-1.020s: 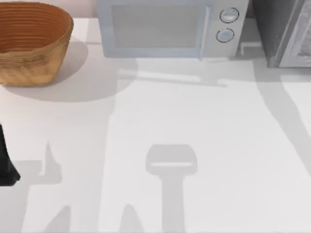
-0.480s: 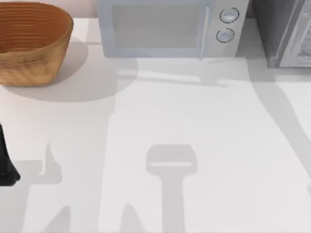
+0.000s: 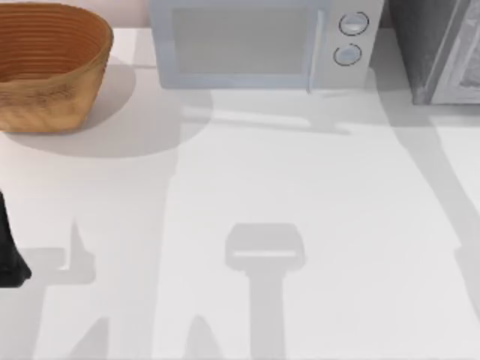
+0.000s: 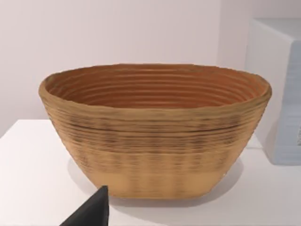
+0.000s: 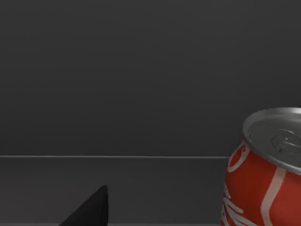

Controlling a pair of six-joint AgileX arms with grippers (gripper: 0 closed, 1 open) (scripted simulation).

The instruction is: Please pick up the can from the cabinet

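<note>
Right gripper's fingertip sits inside the dark cabinet, a red can just beside it; finger spread unclear. Left arm parked.

A white table carries soft grey shadows across its surface. A woven basket sits at its far left, a pale microwave (two round knobs) beside it. Behind, a plain pale pinkish wall.
</note>
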